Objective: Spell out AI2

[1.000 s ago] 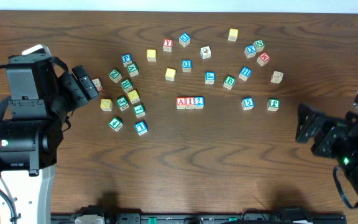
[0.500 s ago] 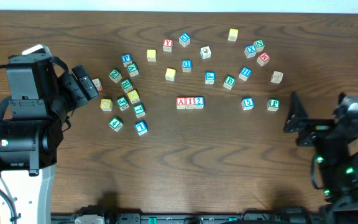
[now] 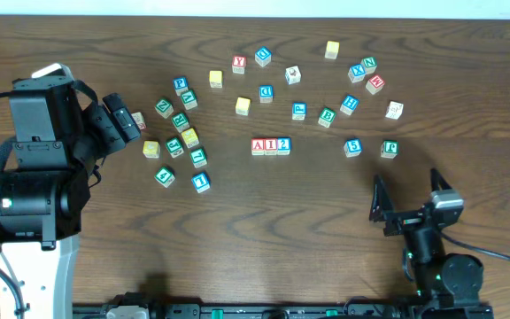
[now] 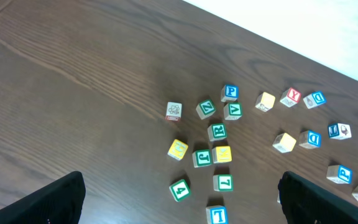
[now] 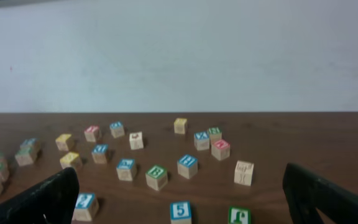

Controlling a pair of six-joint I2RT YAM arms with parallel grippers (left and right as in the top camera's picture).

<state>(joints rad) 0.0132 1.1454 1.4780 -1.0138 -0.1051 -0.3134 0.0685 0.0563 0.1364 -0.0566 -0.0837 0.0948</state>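
Three cubes stand touching in a row at the table's middle: the red-framed A [image 3: 258,146], the red-framed I [image 3: 271,146] and the blue-framed 2 [image 3: 283,145], reading AI2 from left to right. My left gripper [image 3: 118,122] hangs at the left, well away from the row. It is open and empty, its dark fingers [image 4: 55,199] wide apart over the scattered cubes. My right gripper [image 3: 407,195] sits near the front right, below and right of the row. It is also open with nothing between its fingers [image 5: 328,199].
Loose cubes lie all around: a cluster at the left with a green 4 [image 3: 165,175] and a blue cube with a 1-like stroke [image 3: 201,182], yellow cubes [image 3: 243,105], a blue 5 [image 3: 352,147], and a green cube [image 3: 389,149] at the right. A cube with a printed face lies by the left gripper's tip.
The right arm has swung from the right edge toward the front of the table, its gripper now pointing at the far side. The left arm and all cubes stayed put.
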